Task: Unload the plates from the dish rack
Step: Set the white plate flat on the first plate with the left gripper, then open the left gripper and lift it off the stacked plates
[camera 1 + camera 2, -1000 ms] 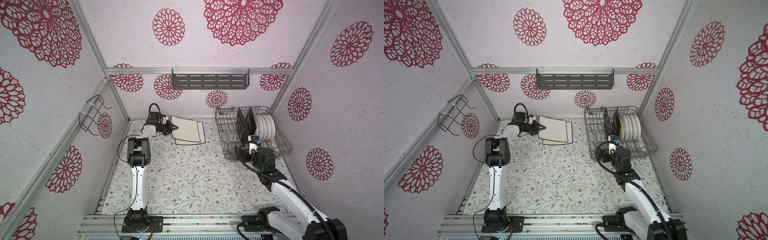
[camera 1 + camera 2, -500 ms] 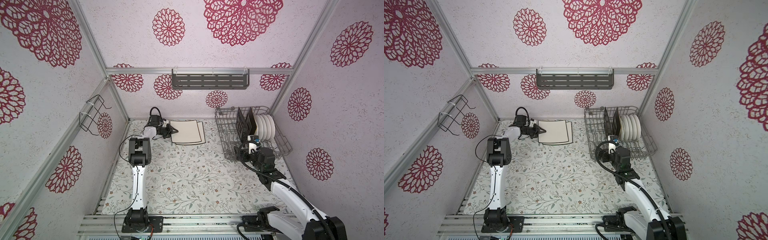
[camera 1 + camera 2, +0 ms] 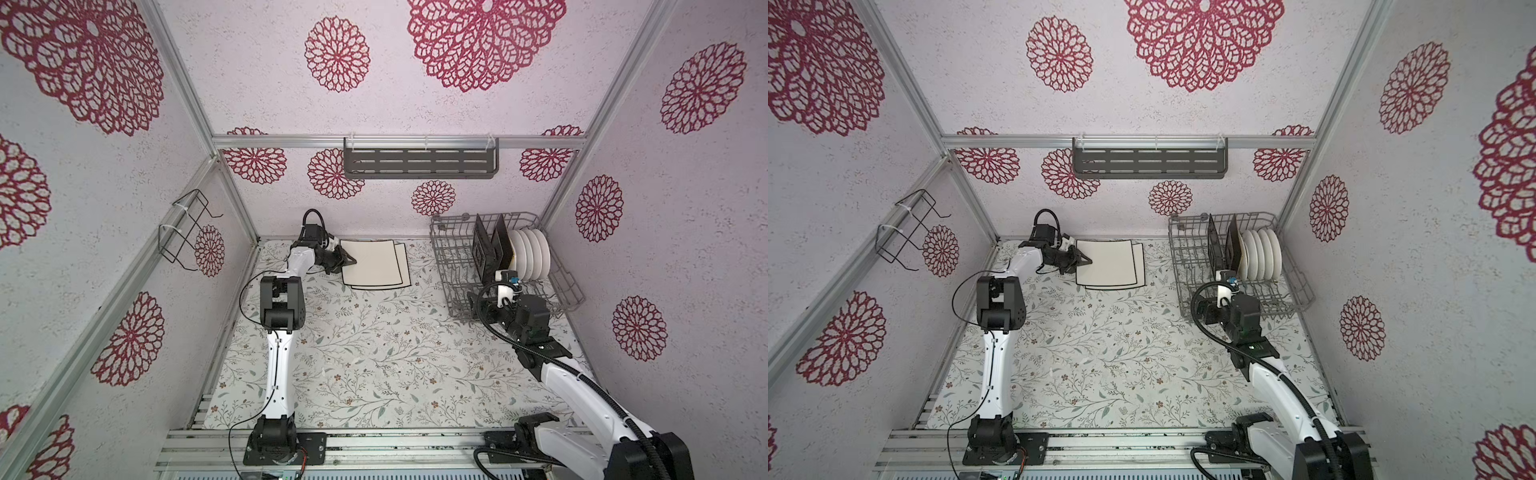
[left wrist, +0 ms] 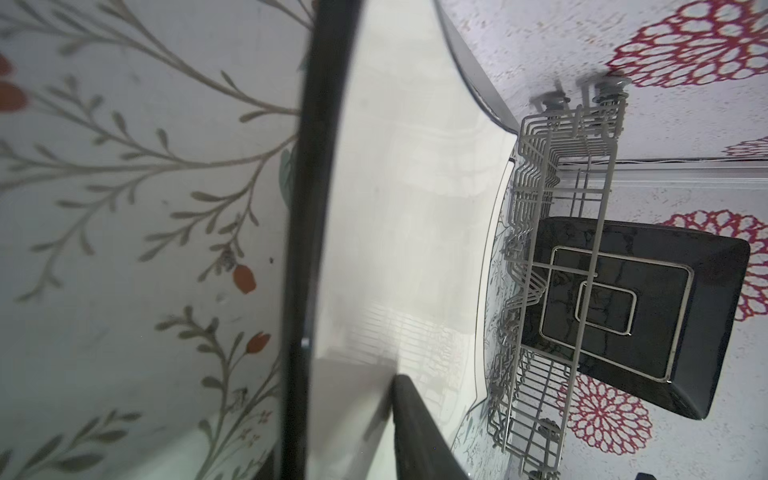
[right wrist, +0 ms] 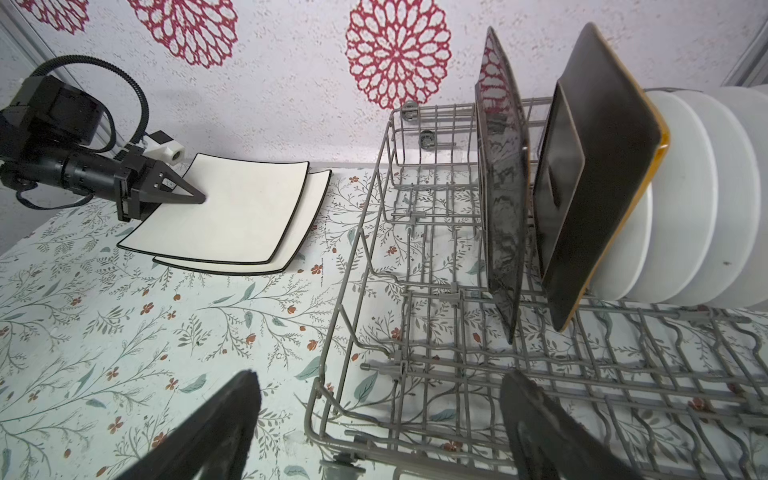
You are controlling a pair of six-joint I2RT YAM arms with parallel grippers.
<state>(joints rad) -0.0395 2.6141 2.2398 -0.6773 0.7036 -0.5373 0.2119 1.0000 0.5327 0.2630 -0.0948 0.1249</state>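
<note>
Two cream plates (image 3: 372,264) (image 3: 1106,264) lie stacked on the mat at the back left, the upper one (image 5: 241,208) shifted off the lower one (image 5: 309,216). My left gripper (image 3: 353,262) (image 5: 201,197) straddles the upper plate's left rim with its jaws slightly parted. One of its fingers (image 4: 415,415) hovers just over the plate's face (image 4: 395,208). The grey dish rack (image 3: 455,266) (image 5: 415,291) at the back right holds two black plates (image 3: 482,249) (image 5: 602,166) and several round white plates (image 3: 532,255) (image 5: 685,199) on edge. My right gripper (image 5: 382,376) (image 3: 473,302) stands wide open over the rack's near left corner, holding nothing.
A dark slotted shelf (image 3: 419,162) hangs on the back wall and a black wire holder (image 3: 187,230) on the left wall. The floral mat (image 3: 374,353) covers the floor between both arms. Patterned walls stand close on three sides.
The left gripper has brought the tilted cream plate down flat onto the other cream plate and eased its jaws apart. The right arm has not moved.
</note>
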